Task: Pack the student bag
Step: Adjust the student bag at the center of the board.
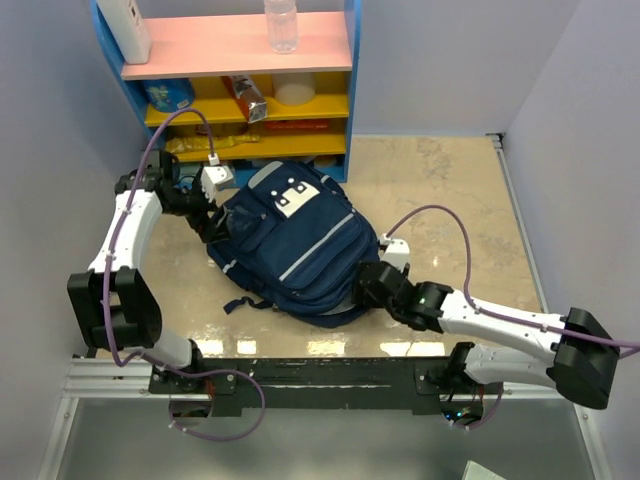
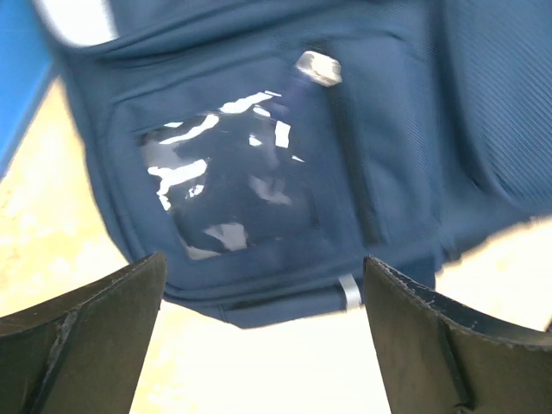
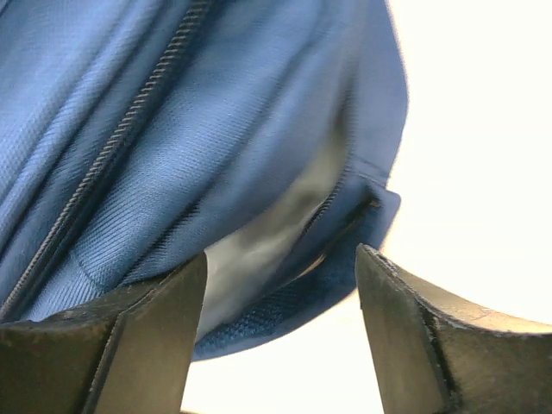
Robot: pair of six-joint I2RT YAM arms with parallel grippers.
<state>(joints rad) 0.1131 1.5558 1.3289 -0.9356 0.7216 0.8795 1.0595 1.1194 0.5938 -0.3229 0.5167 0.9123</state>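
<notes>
The student bag (image 1: pixel 295 245), navy blue with light-grey stripes and a white patch (image 1: pixel 291 198), lies flat on the table's middle. My left gripper (image 1: pixel 213 222) is open at the bag's left edge; its wrist view shows a clear plastic window pocket (image 2: pixel 228 185) and a zip pull (image 2: pixel 317 67) just beyond the fingers (image 2: pixel 95 336). My right gripper (image 1: pixel 362 285) is open at the bag's lower right edge. Its wrist view shows the bag's zip seam (image 3: pixel 103 164) and a gaping zip opening with grey lining (image 3: pixel 267 237) between the fingers (image 3: pixel 431 345).
A blue and yellow shelf unit (image 1: pixel 240 80) stands at the back, holding a clear bottle (image 1: pixel 281 25), a white bottle (image 1: pixel 128 30) and snack packs (image 1: pixel 245 97). Grey walls close in the left and right. A strap loop (image 1: pixel 240 303) trails from the bag's near side.
</notes>
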